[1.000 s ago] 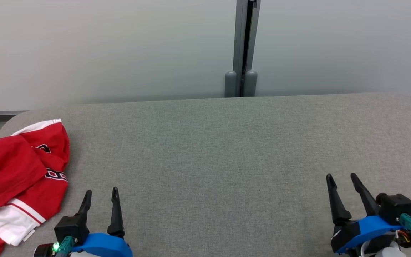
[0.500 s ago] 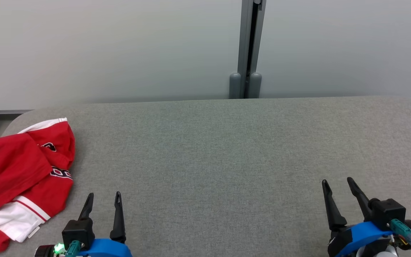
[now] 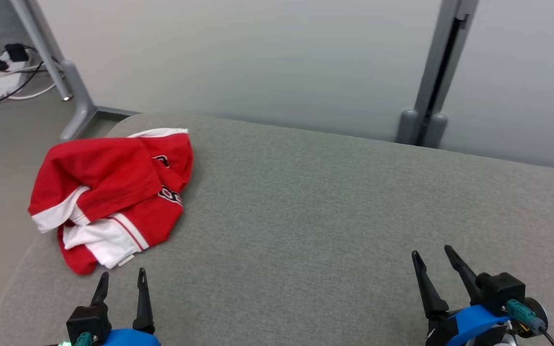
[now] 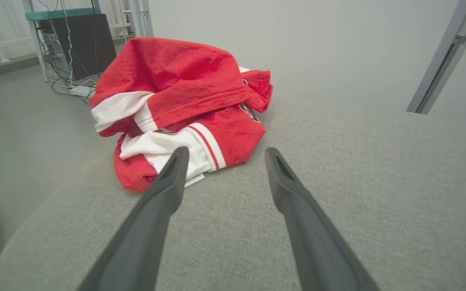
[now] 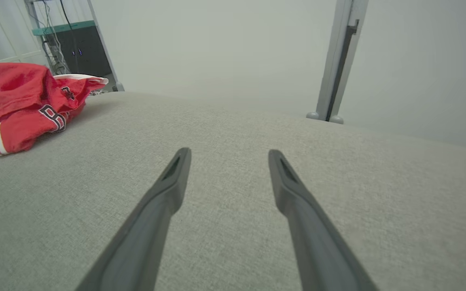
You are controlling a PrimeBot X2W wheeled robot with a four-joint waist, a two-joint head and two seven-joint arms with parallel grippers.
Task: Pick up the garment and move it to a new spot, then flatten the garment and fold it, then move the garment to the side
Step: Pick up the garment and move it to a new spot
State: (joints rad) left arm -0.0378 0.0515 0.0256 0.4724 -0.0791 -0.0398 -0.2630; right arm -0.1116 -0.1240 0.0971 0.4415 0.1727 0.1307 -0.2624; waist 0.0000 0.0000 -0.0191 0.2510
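The garment [image 3: 113,192] is seen as soft red and white cloth with a slightly fuzzy, matt nap. The padded surface [image 3: 306,216] is covered in grey woven fabric, matt and finely rough. The fingers of the left gripper [image 3: 122,273] and right gripper [image 3: 431,250] look like matt dark plastic, set in smooth blue plastic housings [image 3: 469,321]. The post [image 3: 438,62] appears as smooth, satin grey metal.

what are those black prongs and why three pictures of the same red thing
This is a two-armed robot. The prongs are the fingers of its left gripper and right gripper. One picture comes from a camera on its head, looking down; the other two from a camera on each wrist, looking along that gripper's fingers. A crumpled red and white garment lies near the left end of a grey padded surface, just ahead of the left gripper. Both grippers are open and hold nothing.
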